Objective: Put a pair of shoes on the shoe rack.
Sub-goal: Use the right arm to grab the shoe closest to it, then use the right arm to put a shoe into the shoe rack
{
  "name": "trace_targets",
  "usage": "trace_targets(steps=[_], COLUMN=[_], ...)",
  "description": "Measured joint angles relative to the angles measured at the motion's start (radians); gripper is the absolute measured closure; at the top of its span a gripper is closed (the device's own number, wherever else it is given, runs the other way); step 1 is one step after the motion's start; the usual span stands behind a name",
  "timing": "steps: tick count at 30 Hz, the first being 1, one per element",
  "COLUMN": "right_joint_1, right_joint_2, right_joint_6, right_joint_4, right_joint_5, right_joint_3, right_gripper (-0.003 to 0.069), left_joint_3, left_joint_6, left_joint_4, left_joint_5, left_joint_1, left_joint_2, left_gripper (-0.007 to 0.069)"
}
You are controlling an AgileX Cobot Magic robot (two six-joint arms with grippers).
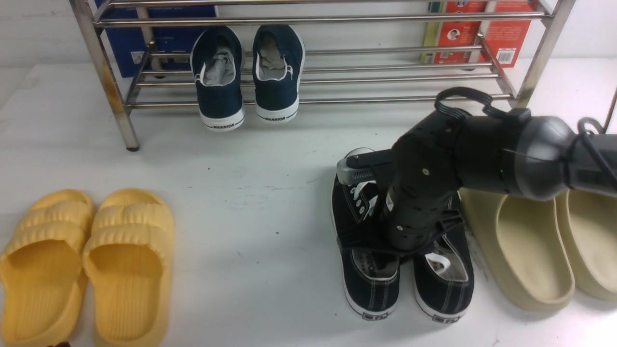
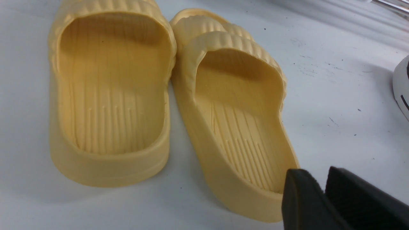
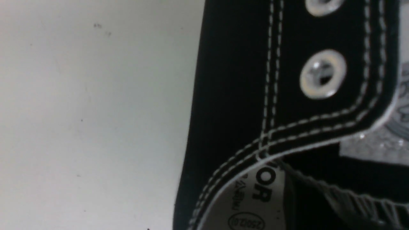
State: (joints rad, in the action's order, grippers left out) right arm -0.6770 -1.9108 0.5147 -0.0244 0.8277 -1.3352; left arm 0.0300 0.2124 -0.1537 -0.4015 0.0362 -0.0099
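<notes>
1. The pair of shoes (image 1: 371, 289) sits on the white table (image 1: 241, 193) at about five o'clock, side by side and slightly apart, heels toward the robot.
2. The right arm (image 1: 482, 144) reaches in from three o'clock, and its wrist bends down onto the pair, covering the laces. Its gripper's fingers are apart.
3. Beige slides (image 1: 525, 250) lie just beside the pair, at four o'clock.
4. The shoe rack (image 1: 308, 20) stands at twelve o'clock, with navy sneakers (image 1: 219, 91) on its lower bars.
5. Yellow slides (image 1: 127, 270) lie at eight o'clock. The left gripper (image 2: 322, 180) hovers near them, its fingers a narrow gap apart, holding nothing.
</notes>
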Motion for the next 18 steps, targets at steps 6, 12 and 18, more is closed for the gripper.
trace_targets(steps=[6,12,18], right_joint_1=[0.002,0.002,0.043], right_joint_2=[0.019,0.140,0.190], right_joint_6=[0.003,0.000,-0.039], right_joint_4=[0.014,0.045,0.054], right_joint_5=[0.003,0.029,0.028], right_joint_3=[0.000,0.001,-0.075], right_gripper=[0.0648,0.0648,0.0648], left_joint_3=[0.000,0.000,0.000], left_joint_6=[0.000,0.000,0.000], left_joint_4=[0.000,0.000,0.000], left_joint_5=[0.000,0.000,0.000], left_joint_1=[0.000,0.000,0.000], left_joint_2=[0.000,0.000,0.000], left_gripper=[0.0491,0.0486,0.0479])
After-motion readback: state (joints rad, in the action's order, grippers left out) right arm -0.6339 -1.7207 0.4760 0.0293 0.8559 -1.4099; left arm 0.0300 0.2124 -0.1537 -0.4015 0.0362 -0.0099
